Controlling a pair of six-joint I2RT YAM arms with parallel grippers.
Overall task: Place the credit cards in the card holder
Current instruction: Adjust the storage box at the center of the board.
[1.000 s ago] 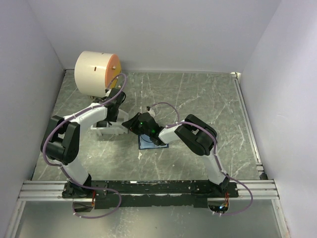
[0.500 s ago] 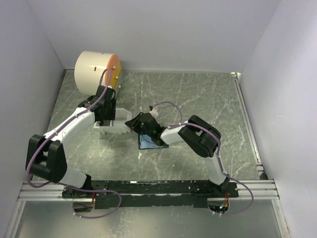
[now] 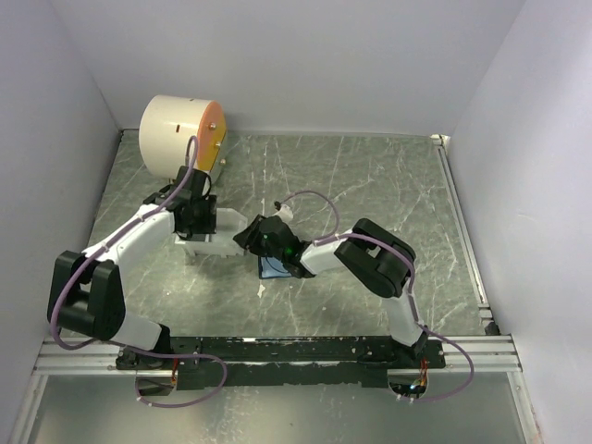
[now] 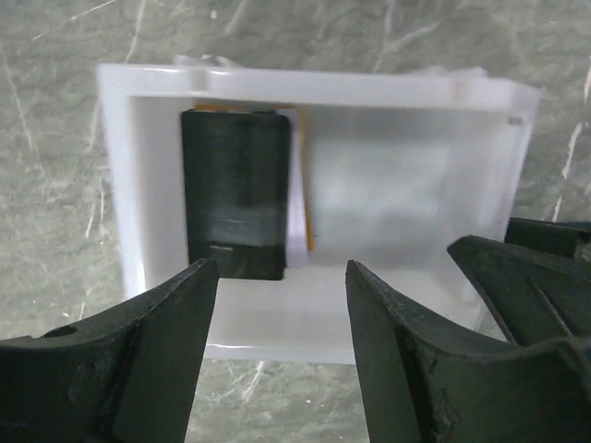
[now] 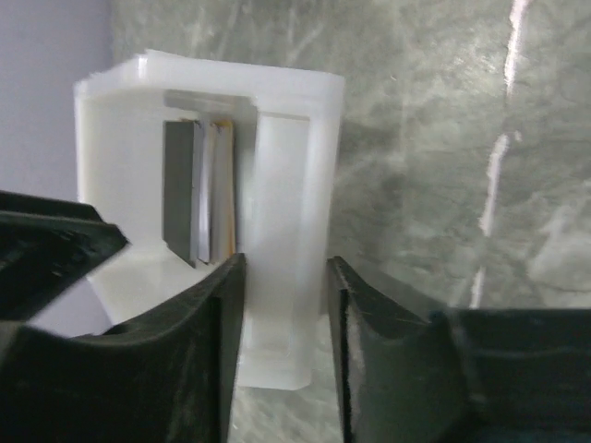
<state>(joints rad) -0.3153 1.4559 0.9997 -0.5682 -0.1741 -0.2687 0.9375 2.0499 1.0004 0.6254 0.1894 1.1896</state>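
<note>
Left claw (image 4: 282,277) nearer 1 dark card (image 4: 235,194)

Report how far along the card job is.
Done: nothing yet. The dark card and the whitish and orange cards stacked against it sit in the white tray, not in the card holder on the table.
In hand: the left gripper hangs open over the dark card; the right gripper straddles the tray's wall, grip unclear.
Left: lift all three cards out and slot them into the holder.
</note>
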